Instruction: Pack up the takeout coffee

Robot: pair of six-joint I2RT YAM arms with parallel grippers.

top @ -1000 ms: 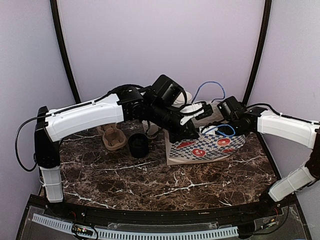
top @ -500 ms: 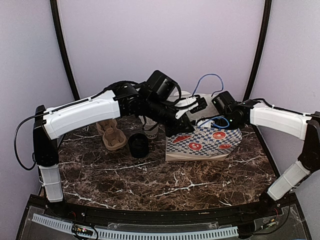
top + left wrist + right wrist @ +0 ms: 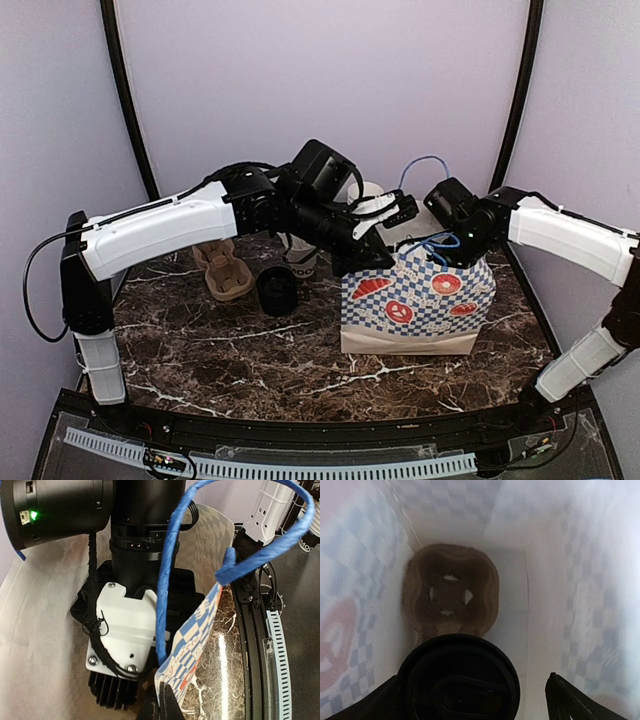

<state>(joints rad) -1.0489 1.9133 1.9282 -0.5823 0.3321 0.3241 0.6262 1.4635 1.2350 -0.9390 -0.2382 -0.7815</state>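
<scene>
The takeout coffee shows only in the right wrist view, as its round black lid [image 3: 459, 677]; the white cup body is hidden under it. It stands inside the blue-checkered paper bag [image 3: 415, 300], in the near slot of a brown pulp carrier [image 3: 451, 597] on the bag's floor. My right gripper [image 3: 475, 702] reaches down into the bag, open. The lid lies against its left finger [image 3: 385, 700] and apart from the right one [image 3: 565, 700]. My left gripper [image 3: 162, 705] is shut on the bag's rim [image 3: 195, 640] beside a blue handle [image 3: 167, 580].
More brown pulp carriers [image 3: 225, 272] and a black cup-like object [image 3: 277, 290] stand on the marble table [image 3: 250, 350] left of the bag. A white cup [image 3: 303, 255] is half hidden behind the left arm. The bag's walls close in around my right gripper.
The bag has gone from lying tilted to standing upright, closer to the front. The right wrist has shifted left over its mouth, and its jaws have widened.
</scene>
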